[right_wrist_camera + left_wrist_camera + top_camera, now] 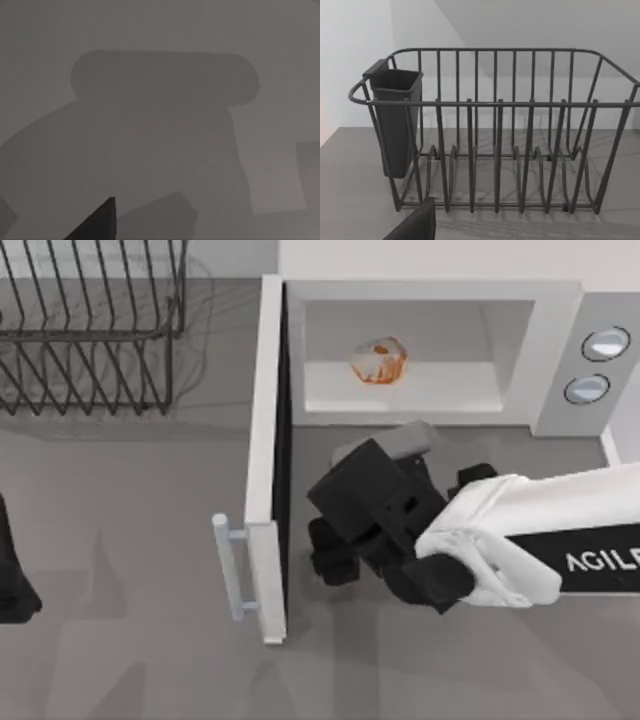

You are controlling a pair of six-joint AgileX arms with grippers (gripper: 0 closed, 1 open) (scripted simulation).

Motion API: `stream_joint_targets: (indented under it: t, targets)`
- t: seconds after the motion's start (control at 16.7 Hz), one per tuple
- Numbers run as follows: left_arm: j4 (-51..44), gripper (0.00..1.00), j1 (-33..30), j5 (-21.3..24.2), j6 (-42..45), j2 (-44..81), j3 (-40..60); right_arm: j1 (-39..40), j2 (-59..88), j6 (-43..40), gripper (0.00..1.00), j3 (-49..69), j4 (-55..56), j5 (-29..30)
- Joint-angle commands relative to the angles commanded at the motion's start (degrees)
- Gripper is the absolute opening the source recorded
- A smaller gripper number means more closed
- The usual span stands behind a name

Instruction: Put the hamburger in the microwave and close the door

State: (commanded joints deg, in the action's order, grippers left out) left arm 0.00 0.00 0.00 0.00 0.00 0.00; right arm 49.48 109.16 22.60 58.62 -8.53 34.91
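Observation:
The hamburger [379, 361], a pale lump with orange patches, lies on the floor of the microwave [560, 310] cavity, towards its left. The door [266, 460] stands swung wide open, edge-on, pointing at the table's front, and its bar handle [232, 565] faces left. My right gripper [330, 550] hangs low over the table in front of the cavity, just right of the open door's inner face and apart from the hamburger. The right wrist view looks down on bare table under the arm's shadow. My left gripper [12, 580] sits parked at the table's left edge.
A black wire dish rack [90, 330] stands at the back left; the left wrist view faces the rack [495, 135] and its dark cutlery cup [395, 120]. Two silvery dials [605, 343] sit on the microwave's right panel. Open table lies left of the door.

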Motion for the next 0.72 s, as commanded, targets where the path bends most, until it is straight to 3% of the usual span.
stream_joint_targets:
  t: [0.24, 0.72]
  targets:
    - [0.0, 1.0, 0.0, 0.0, 0.0, 0.0, 0.0, -0.25, -2.18, -0.88, 1.0, 1.3, -4.6, -1.08]
    - [0.0, 1.0, 0.0, 0.0, 0.0, 0.0, 0.0, -0.65, -8.22, -1.26, 1.0, 5.65, -2.75, -0.76]
